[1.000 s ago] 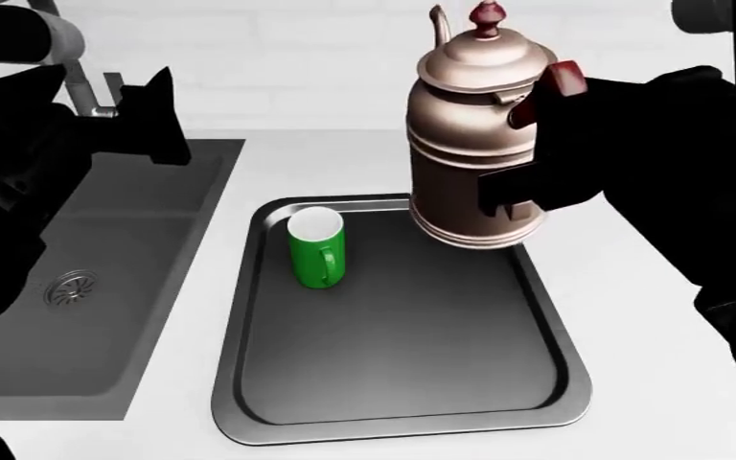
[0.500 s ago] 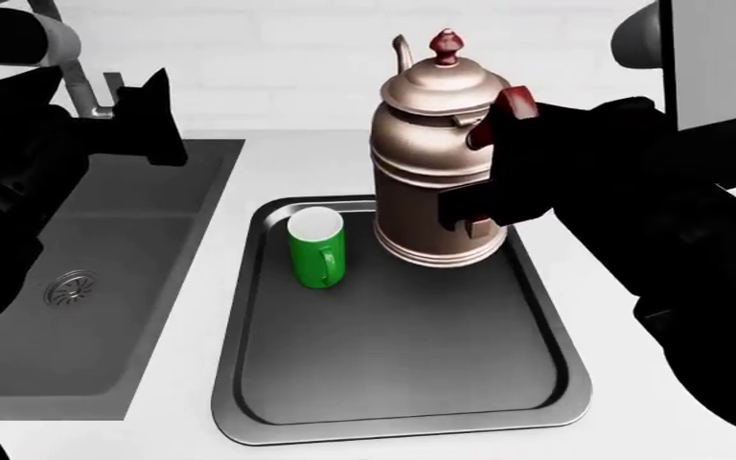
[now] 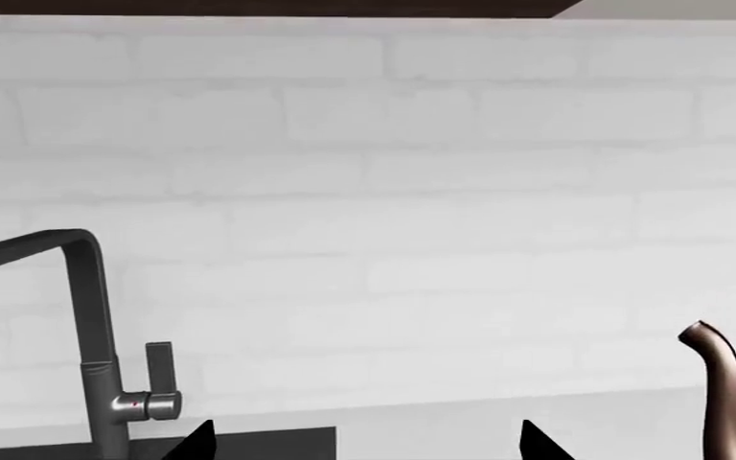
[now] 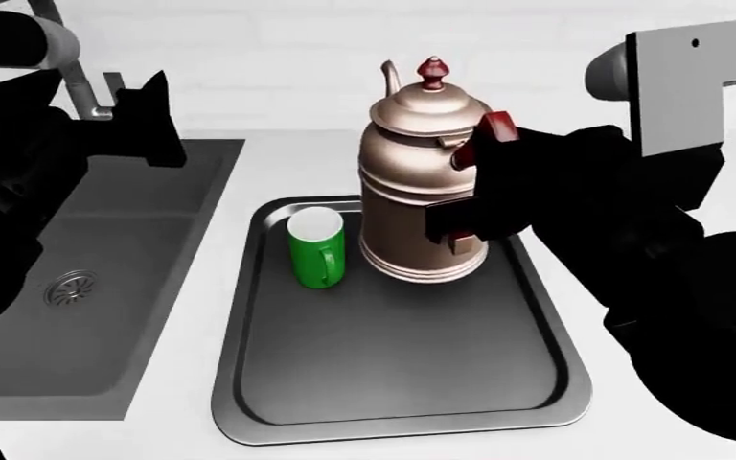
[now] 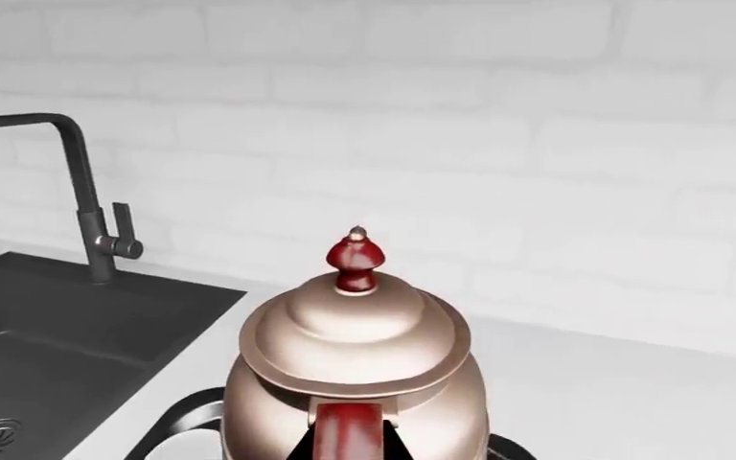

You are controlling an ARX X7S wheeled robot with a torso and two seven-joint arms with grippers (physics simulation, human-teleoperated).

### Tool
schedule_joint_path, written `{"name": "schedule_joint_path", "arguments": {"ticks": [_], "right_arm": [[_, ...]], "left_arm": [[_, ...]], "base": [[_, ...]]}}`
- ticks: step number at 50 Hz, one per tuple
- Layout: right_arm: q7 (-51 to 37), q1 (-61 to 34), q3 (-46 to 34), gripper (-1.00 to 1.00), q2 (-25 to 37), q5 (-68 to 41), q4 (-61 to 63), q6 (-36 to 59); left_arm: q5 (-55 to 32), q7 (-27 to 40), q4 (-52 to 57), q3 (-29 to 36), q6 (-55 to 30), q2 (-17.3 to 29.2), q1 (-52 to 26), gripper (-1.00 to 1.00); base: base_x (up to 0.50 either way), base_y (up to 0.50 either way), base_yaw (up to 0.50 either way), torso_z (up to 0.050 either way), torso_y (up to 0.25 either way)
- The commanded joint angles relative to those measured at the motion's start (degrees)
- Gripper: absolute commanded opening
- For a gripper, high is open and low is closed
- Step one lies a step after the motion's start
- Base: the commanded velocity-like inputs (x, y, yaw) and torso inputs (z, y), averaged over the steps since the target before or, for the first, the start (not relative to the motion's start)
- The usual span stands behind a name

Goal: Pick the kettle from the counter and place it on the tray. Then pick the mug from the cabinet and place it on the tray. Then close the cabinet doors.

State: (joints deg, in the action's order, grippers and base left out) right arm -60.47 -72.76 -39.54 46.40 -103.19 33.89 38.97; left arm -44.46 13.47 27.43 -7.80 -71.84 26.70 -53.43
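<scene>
The copper kettle point(image 4: 417, 192) is held upright over the far end of the dark grey tray point(image 4: 401, 422), its base still above the tray floor. My right gripper point(image 4: 477, 187) is shut on the kettle's dark red handle point(image 5: 346, 433). The kettle also shows in the lower middle of the right wrist view point(image 5: 356, 364). The green mug point(image 4: 315, 247) stands on the tray just left of the kettle. My left gripper point(image 4: 150, 115) is open and empty above the sink's far edge; only its fingertips point(image 3: 193, 444) show in the left wrist view, with the kettle's spout point(image 3: 724, 393) off to one side.
The dark inset sink point(image 4: 87, 278) lies in the white counter point(image 4: 675, 412) left of the tray, with a dark faucet point(image 3: 93, 335) at its back. A white brick wall point(image 3: 368, 192) runs behind the counter. The cabinet is out of view.
My right gripper has carried the kettle down and to the left, from above the tray's far right corner to beside the mug. The left arm and the mug have not moved.
</scene>
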Motion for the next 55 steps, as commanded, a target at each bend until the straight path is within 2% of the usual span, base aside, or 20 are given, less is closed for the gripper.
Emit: {"name": "schedule_joint_path", "arguments": {"ticks": [1, 50, 51, 55], "right_arm": [[1.24, 2.08, 0.92, -1.00, -0.13, 2.74, 0.00, -1.29], [3.48, 7.24, 0.04, -1.00, -0.21, 6.11, -0.47, -3.21], [3.52, 7.26, 0.02, 1.00, -0.22, 6.13, -0.54, -3.21], [3.81, 7.33, -0.08, 1.00, -0.26, 6.21, -0.70, -3.14]], "left_arm": [[-0.04, 0.00, -0.47, 0.19, 0.52, 0.24, 0.08, 1.00], [-0.86, 0.72, -0.71, 0.32, 1.86, 0.80, 1.45, 1.00], [-0.87, 0.73, -0.74, 0.34, 1.88, 0.82, 1.44, 1.00], [-0.83, 0.69, -0.84, 0.42, 2.19, 0.89, 1.59, 1.00]], "base": [[0.00, 0.00, 0.00, 0.000, 0.000], [0.00, 0.00, 0.00, 0.000, 0.001], [0.00, 0.00, 0.00, 0.000, 0.000], [0.00, 0.00, 0.00, 0.000, 0.000]]}}
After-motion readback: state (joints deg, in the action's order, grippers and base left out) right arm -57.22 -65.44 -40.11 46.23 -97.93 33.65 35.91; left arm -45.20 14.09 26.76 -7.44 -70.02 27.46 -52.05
